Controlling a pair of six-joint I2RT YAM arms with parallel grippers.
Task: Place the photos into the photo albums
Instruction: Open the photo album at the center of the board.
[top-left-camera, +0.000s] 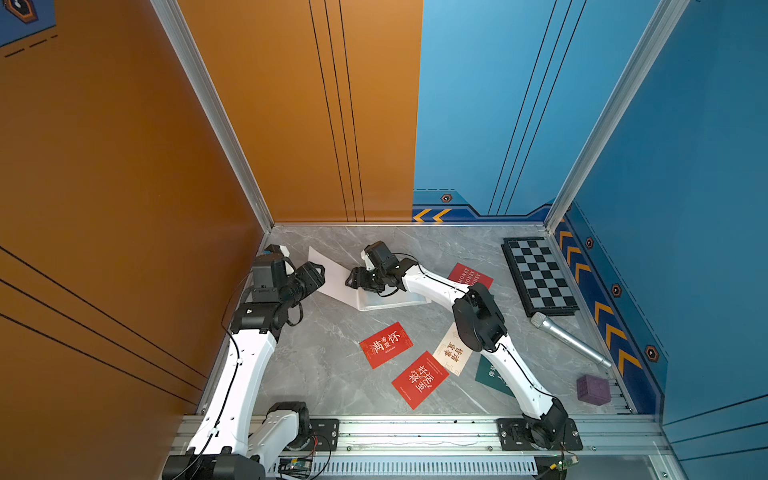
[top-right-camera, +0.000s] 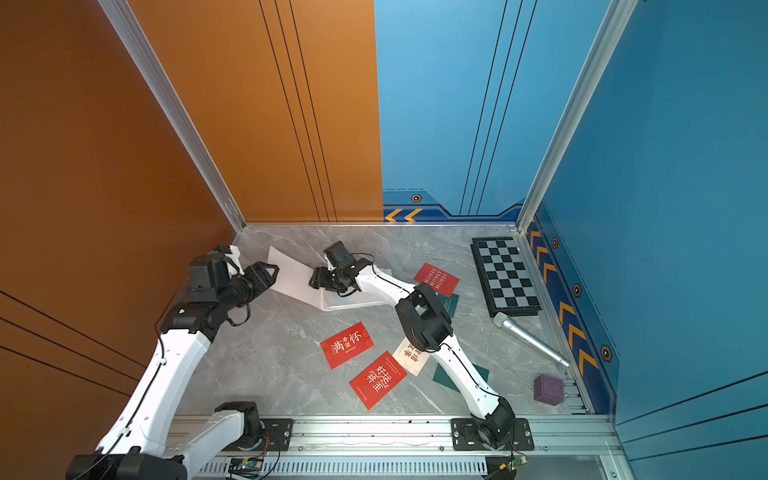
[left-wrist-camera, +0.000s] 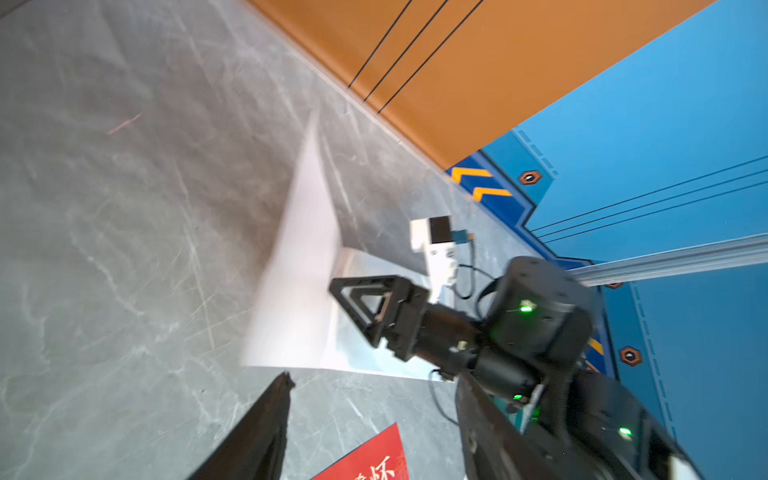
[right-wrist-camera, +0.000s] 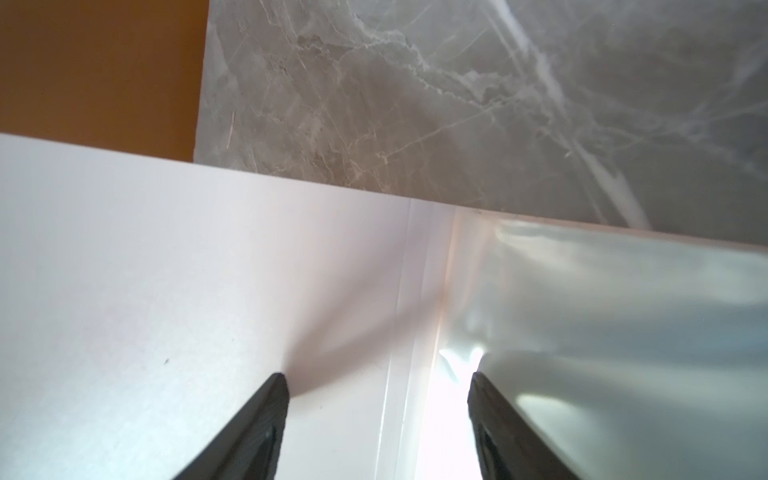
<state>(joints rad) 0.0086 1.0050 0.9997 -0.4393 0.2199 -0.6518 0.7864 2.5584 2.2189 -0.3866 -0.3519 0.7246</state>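
Observation:
The photo album lies open at the back of the table. Its pale cover (top-left-camera: 330, 276) slants up on the left and its clear sleeve page (top-left-camera: 388, 301) lies flat. My right gripper (top-left-camera: 351, 284) is open, its fingertips straddling the fold between cover (right-wrist-camera: 166, 270) and sleeve (right-wrist-camera: 623, 311). My left gripper (top-left-camera: 319, 275) is open and empty beside the cover's outer edge (left-wrist-camera: 299, 291). Loose photos lie nearer the front: two red cards (top-left-camera: 385, 345) (top-left-camera: 419, 380), a cream card (top-left-camera: 453, 353) and a green card (top-left-camera: 494, 376) partly under the right arm. A red MONEY card (top-left-camera: 469, 276) overlaps another green card (top-right-camera: 451, 303).
A black-and-white checkerboard (top-left-camera: 538, 276) lies at the back right, with a silver microphone (top-left-camera: 569, 338) and a purple cube (top-left-camera: 593, 389) in front of it. The orange wall (top-left-camera: 124, 208) stands close behind the left arm.

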